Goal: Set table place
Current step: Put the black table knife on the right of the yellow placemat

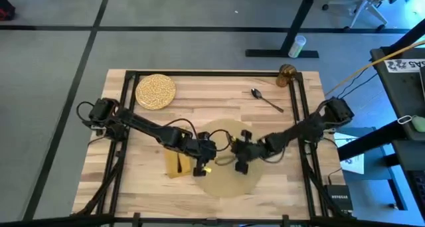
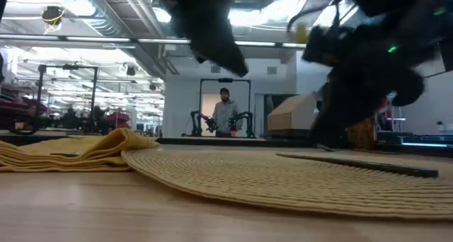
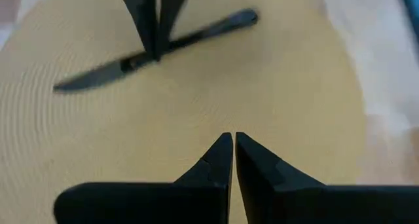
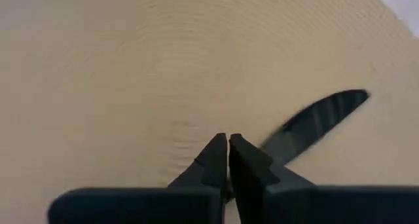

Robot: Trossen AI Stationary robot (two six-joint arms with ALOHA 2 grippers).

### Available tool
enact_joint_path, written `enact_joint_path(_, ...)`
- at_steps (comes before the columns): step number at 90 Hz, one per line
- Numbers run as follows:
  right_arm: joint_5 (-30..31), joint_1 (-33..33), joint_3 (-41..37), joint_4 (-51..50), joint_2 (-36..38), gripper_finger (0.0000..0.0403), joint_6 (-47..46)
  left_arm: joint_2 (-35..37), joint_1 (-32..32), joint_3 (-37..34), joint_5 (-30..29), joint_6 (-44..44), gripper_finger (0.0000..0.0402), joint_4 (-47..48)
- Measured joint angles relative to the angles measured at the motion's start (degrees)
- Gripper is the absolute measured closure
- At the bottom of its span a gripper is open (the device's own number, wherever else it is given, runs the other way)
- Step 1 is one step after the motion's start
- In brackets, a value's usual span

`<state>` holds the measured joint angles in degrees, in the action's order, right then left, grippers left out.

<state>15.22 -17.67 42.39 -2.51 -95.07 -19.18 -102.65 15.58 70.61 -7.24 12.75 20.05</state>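
A round tan placemat [image 1: 229, 179] lies at the table's near middle. A dark knife [image 3: 203, 33] lies flat on it. My right gripper [image 1: 240, 162] stands over the mat with its fingers shut down on the knife. My left gripper [image 1: 201, 167] hovers shut above the mat's left edge and touches nothing. Left of the mat, a mustard-yellow napkin [image 1: 176, 164] rests on the wood. A yellow-speckled plate [image 1: 155, 91] sits at the far left, a spoon [image 1: 267, 100] and an amber glass [image 1: 287, 75] at the far right. My right gripper has its fingertips [image 3: 149, 44] on the knife's middle, where blade meets handle [image 3: 134, 61], the two fingers closed together from above and pointing down. They lie across the knife. The blade [image 4: 314, 122] sticks out past them, and the knife lies flat on the placemat.
Black metal rails [image 1: 126, 101] frame the tabletop on the left, far and right sides. In the low view a person [image 2: 224, 114] stands far back in the room. Bare wood [image 1: 212, 101] lies between the plate and the spoon.
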Motion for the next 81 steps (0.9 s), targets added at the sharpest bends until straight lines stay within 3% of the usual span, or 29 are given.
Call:
enact_joint_path(17, -7.1, 5.6, 0.0, 3.1, 0.1, 0.0402, 13.1, -0.1, 0.0, -7.0, -0.7, 5.1, 0.0400, -4.5)
enact_joint_path(40, -13.3, 8.9, 0.0, 2.8, 0.1, 0.0403, 24.0, -0.1, -0.6, -12.5, -0.7, 9.3, 0.0400, -10.5)
enact_joint_path(81, -16.2, 11.4, 0.0, 1.2, -0.9, 0.0403, 25.9, -0.1, -2.8, -13.1, -0.7, 8.2, 0.0400, -10.5)
